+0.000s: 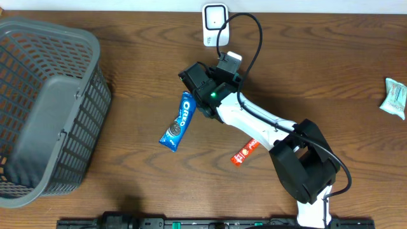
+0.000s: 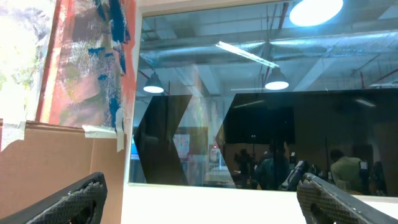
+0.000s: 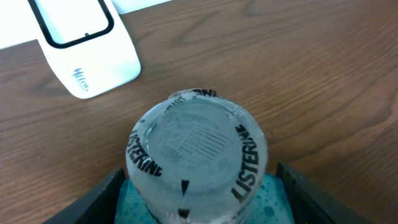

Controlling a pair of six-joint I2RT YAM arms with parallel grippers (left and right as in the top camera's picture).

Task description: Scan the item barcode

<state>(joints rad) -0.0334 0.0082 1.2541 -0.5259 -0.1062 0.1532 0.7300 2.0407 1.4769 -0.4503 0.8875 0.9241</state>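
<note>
The item is a Listerine bottle (image 3: 196,155) with a frosted cap and teal body, seen cap-first in the right wrist view. My right gripper (image 3: 200,179) is partly open around it, one dark finger on each side of the body. The white barcode scanner (image 3: 84,50) stands on the table ahead and to the left of the cap. Overhead, my right gripper (image 1: 198,81) hovers just below the scanner (image 1: 215,24), and the bottle is hidden under it. My left gripper (image 2: 202,196) shows only in its own view, open wide, with nothing between its fingers, pointing off the table into the room.
A grey plastic basket (image 1: 44,108) fills the left side. A blue Oreo pack (image 1: 179,121) lies beside the right gripper, and a red snack bar (image 1: 245,152) lies under the right forearm. A pale green packet (image 1: 395,97) sits at the right edge. The right arm's black cable (image 1: 254,38) loops nearby.
</note>
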